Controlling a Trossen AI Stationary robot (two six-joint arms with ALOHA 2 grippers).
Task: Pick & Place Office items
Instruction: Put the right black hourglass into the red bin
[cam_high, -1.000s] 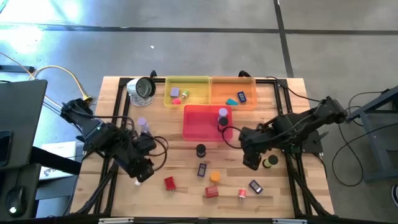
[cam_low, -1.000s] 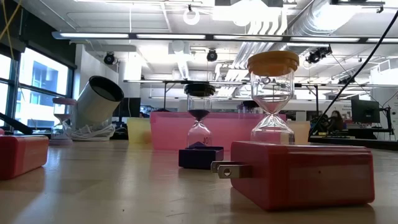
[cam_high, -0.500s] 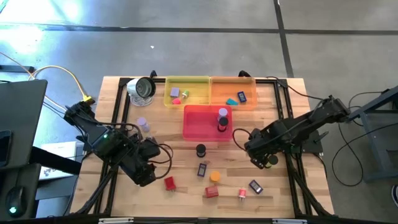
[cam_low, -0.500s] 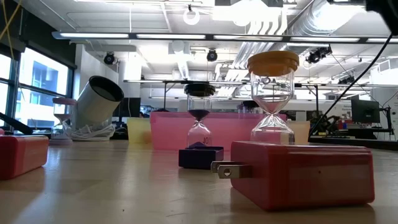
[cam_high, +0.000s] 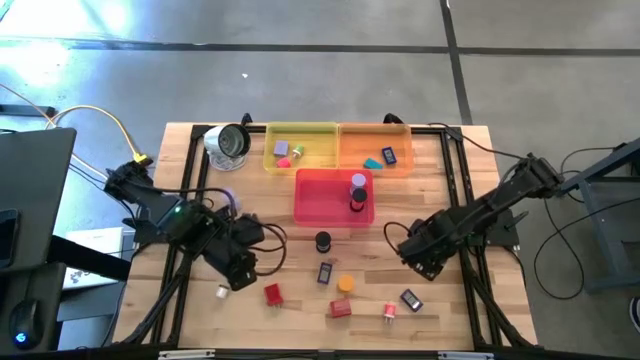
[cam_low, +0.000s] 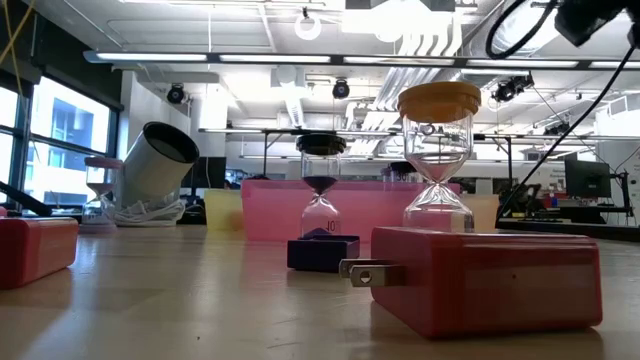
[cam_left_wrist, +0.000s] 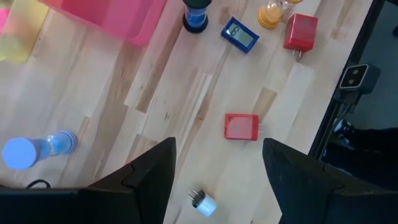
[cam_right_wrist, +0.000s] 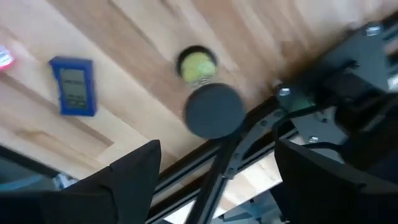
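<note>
Left gripper (cam_left_wrist: 217, 180): fingers spread, empty; red block (cam_left_wrist: 241, 127) just ahead.
Right gripper (cam_right_wrist: 214, 168): fingers apart, empty; green-and-black timer (cam_right_wrist: 205, 99) ahead.

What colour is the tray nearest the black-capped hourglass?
Pink. The tray sits just behind the hourglass, clearest in the high view.

fingers (cam_left_wrist: 149, 171) apart above red block (cam_left_wrist: 241, 127), white plug (cam_left_wrist: 203, 202)

Bare wood lies between the left pincer (cam_left_wrist: 216, 186) and the red block (cam_left_wrist: 241, 127), white plug (cam_left_wrist: 202, 202) alongside.
</note>
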